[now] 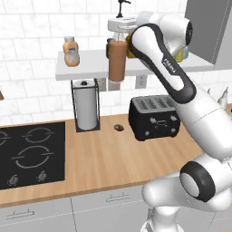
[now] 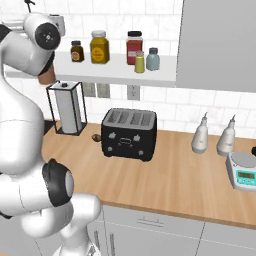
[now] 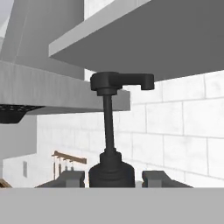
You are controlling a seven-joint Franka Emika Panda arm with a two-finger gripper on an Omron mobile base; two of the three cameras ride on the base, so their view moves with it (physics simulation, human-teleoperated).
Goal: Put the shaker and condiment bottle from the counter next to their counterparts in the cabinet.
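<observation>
The tall orange-brown condiment bottle [image 1: 117, 61] hangs upright in front of the white cabinet shelf [image 1: 90, 63], its base just below the board's front edge. It is to the right of the squat peach bottle [image 1: 71, 51]. My gripper [image 3: 110, 178] is shut on the bottle's dark neck, and the black spout top [image 3: 118, 81] rises above the fingertips [image 3: 72, 178]. The yellow-green shaker [image 2: 139, 62] stands on the shelf, touching or nearly touching the pale blue shaker [image 2: 153, 59]. My arm hides most of the bottle in the right base view.
Dark, yellow and red jars [image 2: 99, 47] stand on the shelf, with the grey panel [image 2: 220, 40] at its right end. Below are a paper towel holder [image 1: 86, 108], a black toaster [image 1: 152, 117], a cooktop [image 1: 29, 154], two pointed bottles [image 2: 201, 135] and a scale [image 2: 242, 172].
</observation>
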